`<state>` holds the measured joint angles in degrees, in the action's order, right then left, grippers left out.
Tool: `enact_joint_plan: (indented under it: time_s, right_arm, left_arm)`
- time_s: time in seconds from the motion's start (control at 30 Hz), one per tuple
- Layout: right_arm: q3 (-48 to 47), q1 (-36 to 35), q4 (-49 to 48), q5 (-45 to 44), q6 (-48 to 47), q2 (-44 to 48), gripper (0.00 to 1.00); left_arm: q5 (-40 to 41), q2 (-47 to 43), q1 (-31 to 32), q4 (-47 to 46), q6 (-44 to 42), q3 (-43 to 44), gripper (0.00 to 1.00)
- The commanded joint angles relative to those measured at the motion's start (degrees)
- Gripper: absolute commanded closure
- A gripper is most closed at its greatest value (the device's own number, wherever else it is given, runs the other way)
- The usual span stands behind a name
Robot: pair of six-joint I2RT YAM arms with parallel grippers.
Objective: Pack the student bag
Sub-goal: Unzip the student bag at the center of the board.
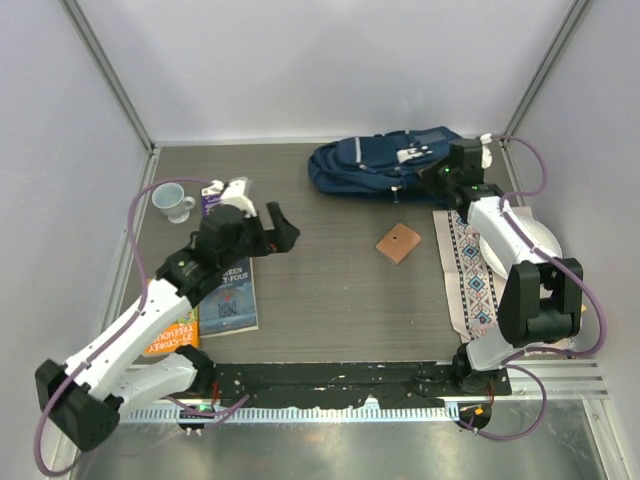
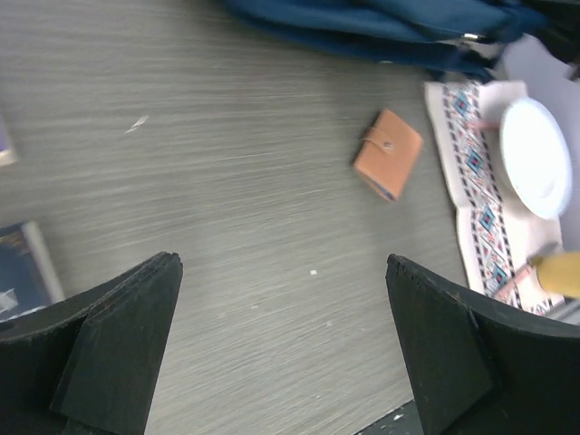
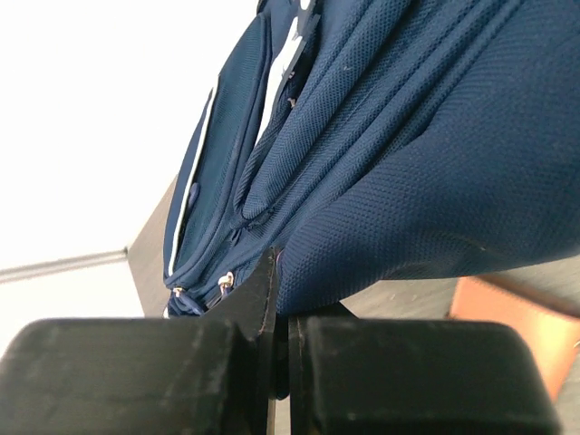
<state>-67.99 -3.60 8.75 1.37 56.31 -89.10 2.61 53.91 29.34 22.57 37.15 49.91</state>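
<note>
The student bag is a navy blue backpack with a white patch, lying at the back of the table. It fills the right wrist view and shows at the top of the left wrist view. My right gripper is at the bag's right end, shut on a fold of its blue fabric. My left gripper is open and empty above the bare table, left of centre. A tan leather wallet lies between the arms, also in the left wrist view.
A patterned placemat with a white plate lies on the right. A blue book and an orange book lie on the left. A pale mug and a purple item stand at the back left.
</note>
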Motion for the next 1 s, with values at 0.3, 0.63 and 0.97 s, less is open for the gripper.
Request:
enact_joint_plan:
  time_s: [0.3, 0.63, 0.97]
  right_arm:
    - [1.45, -12.48, -3.13, -1.10, 9.43, 9.56, 0.99]
    - [1.98, -15.48, -2.78, -0.66, 11.45, 10.35, 0.99]
    - [1.63, -18.46, -3.22, 3.56, 13.91, 11.57, 0.99]
  left_arm:
    - [13.82, 19.65, 20.39, -21.59, -0.85, 7.48, 0.00]
    - [15.58, 27.92, 25.50, -28.72, -0.58, 9.59, 0.05]
    - [19.88, 34.68, 25.59, -32.75, -2.60, 10.91, 0.04]
